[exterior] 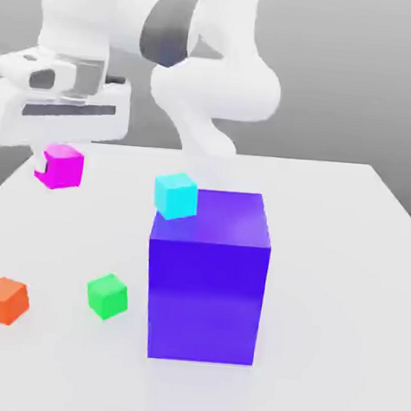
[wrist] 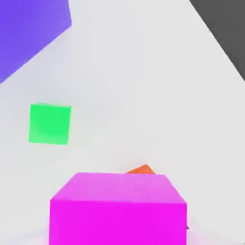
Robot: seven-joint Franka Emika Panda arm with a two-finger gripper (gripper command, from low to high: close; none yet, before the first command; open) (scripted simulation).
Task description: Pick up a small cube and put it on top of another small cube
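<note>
The small magenta cube (exterior: 62,166) hangs under my hand at the exterior view's left, lifted off the white table. My gripper (exterior: 59,168) is shut on it, and a white fingertip (exterior: 41,175) overlaps its left side. In the hand view the small cube (wrist: 117,208) sits close up between the fingers. A small cyan cube (exterior: 176,195) shows at the upper left corner of the big blue-purple block (exterior: 207,274), to the right of my gripper. Whether the cyan cube touches the block I cannot tell.
A green cube (exterior: 107,295) and an orange cube (exterior: 5,300) rest on the table (exterior: 336,254) near its front left, below my hand. The hand view shows the green cube (wrist: 49,124), a sliver of the orange cube (wrist: 142,169) and the blue-purple block (wrist: 28,28).
</note>
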